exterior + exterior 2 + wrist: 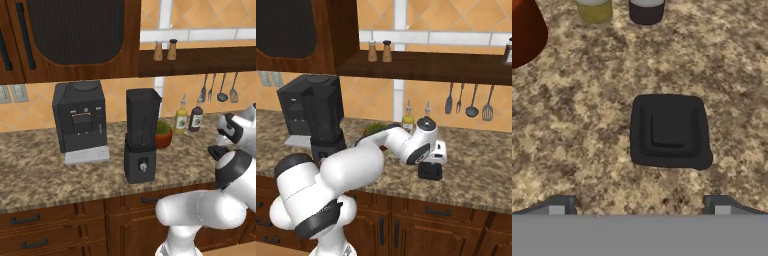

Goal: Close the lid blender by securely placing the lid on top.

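The white arm [356, 165] reaches forward and to its right across the kitchen counter, elbow bent, its wrist turned down so the gripper [639, 205] points at the worktop, the two dark fingertips [559, 204] spread wide with nothing between them. In the right base view the hand hangs low over the black lid on the stone.

The counter [35, 170] is speckled brown granite above dark wood drawers, backed by orange tile. A black coffee machine [80, 122] stands at the left, the blender [141, 135] just right of it with its smoky jar open at the top, a small potted plant [163, 133] behind it. Two bottles [188, 117] stand by the wall, utensils [468, 102] hang on it, and two shakers [379, 51] sit on a shelf.

The lid [669, 131], a flat black squarish cap, lies on the granite directly under the hand, off-centre towards the right fingertip and ahead of both but apart from them, well right of the blender.
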{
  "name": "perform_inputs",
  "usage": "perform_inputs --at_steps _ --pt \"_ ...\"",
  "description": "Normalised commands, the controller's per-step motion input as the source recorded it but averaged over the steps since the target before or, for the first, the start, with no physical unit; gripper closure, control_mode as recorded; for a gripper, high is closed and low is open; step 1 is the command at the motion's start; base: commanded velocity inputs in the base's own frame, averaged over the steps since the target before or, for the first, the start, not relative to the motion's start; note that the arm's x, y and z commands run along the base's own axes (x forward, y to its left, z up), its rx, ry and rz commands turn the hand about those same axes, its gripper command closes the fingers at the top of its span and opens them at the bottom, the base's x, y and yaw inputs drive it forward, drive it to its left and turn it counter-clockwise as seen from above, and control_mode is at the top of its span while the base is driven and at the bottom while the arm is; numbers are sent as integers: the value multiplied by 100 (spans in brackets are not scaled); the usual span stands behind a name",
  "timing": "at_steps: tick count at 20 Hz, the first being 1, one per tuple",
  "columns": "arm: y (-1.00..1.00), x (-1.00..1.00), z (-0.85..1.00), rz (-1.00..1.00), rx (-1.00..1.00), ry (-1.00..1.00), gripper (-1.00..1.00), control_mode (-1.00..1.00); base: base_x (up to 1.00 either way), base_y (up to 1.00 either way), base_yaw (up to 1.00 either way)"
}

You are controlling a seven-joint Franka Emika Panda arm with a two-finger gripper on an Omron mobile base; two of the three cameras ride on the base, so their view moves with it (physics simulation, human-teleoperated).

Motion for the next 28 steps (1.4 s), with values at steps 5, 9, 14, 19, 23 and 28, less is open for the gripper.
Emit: perform_inputs --at_steps 5,9,14,19,23,28 --pt "-13 24 -28 3 2 0 -100 -100 0 0 0" --pt "-12 23 -32 3 0 0 -100 -100 0 0 0" --pt "-7 21 -32 2 0 0 -100 -100 0 0 0" --pt "-10 19 -27 2 0 0 -100 -100 0 0 0" --pt "-20 13 -19 1 2 0 -100 -100 0 0 0" --pt "-22 14 -19 1 3 0 -100 -100 0 0 0"
